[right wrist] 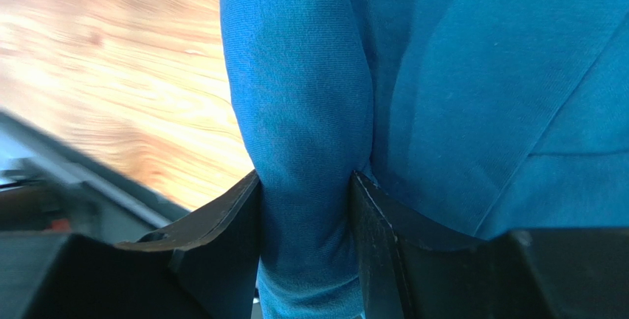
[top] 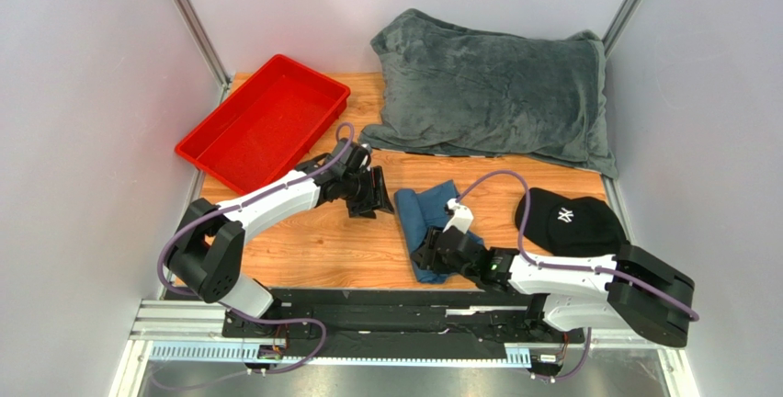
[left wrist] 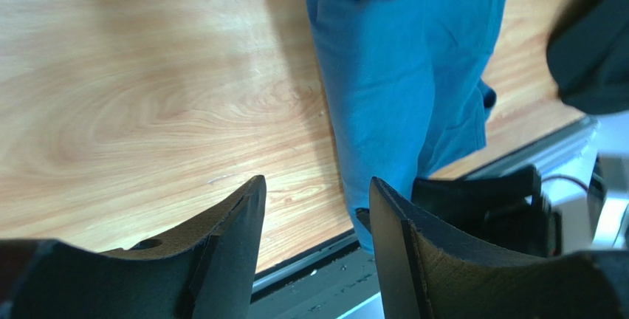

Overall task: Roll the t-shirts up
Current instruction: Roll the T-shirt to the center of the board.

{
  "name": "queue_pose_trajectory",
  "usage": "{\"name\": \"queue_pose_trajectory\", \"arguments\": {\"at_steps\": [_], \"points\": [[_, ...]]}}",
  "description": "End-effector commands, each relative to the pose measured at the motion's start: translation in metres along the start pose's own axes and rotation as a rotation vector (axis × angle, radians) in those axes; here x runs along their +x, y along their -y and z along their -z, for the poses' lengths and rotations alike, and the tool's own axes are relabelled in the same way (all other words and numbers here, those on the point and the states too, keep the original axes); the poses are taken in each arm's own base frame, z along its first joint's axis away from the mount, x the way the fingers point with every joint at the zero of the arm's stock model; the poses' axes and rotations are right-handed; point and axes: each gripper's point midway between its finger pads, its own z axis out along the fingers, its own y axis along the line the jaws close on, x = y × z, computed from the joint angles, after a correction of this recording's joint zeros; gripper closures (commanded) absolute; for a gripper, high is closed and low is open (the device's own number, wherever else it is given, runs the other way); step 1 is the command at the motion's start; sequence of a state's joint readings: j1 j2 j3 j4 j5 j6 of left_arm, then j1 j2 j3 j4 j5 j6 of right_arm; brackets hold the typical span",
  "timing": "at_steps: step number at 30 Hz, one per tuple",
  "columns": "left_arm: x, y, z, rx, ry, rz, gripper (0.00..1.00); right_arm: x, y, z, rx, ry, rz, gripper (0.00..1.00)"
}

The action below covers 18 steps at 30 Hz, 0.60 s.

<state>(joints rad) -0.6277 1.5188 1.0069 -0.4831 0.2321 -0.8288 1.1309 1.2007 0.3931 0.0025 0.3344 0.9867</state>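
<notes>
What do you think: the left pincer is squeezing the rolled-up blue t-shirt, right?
Not quite. It is the right pincer that is squeezing the rolled-up blue t-shirt, as the right wrist view shows. The left pincer is open and holds nothing.

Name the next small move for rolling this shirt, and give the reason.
Probably move the left gripper onto the far end of the rolled t-shirt: its jaws stand open and empty beside it, while the right gripper clamps only the near end.
</notes>
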Motion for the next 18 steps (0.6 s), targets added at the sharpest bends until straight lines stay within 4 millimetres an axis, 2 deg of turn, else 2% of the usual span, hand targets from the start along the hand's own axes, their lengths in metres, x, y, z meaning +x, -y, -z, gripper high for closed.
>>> {"name": "queue_pose_trajectory", "arguments": {"at_steps": [1, 2, 4, 11, 15, 18], "points": [[0.007, 0.024, -0.002, 0.185, -0.004, -0.049, 0.37, 0.029, 0.002, 0.005, -0.137, -0.159, -0.13, 0.51], [0.008, 0.026, -0.008, 0.217, 0.006, -0.05, 0.36, 0.023, 0.002, 0.004, -0.155, -0.146, -0.159, 0.51], [0.011, 0.03, -0.013, 0.26, -0.006, -0.036, 0.34, 0.024, 0.008, 0.004, -0.158, -0.154, -0.192, 0.51], [0.003, 0.053, -0.034, 0.413, 0.035, -0.059, 0.31, 0.032, 0.024, 0.006, -0.162, -0.196, -0.276, 0.53], [0.006, 0.059, -0.052, 0.421, 0.02, -0.062, 0.31, 0.035, 0.032, 0.006, -0.157, -0.21, -0.304, 0.53], [0.01, 0.055, -0.068, 0.381, 0.001, -0.049, 0.33, 0.035, 0.035, 0.006, -0.155, -0.211, -0.323, 0.53]]}}
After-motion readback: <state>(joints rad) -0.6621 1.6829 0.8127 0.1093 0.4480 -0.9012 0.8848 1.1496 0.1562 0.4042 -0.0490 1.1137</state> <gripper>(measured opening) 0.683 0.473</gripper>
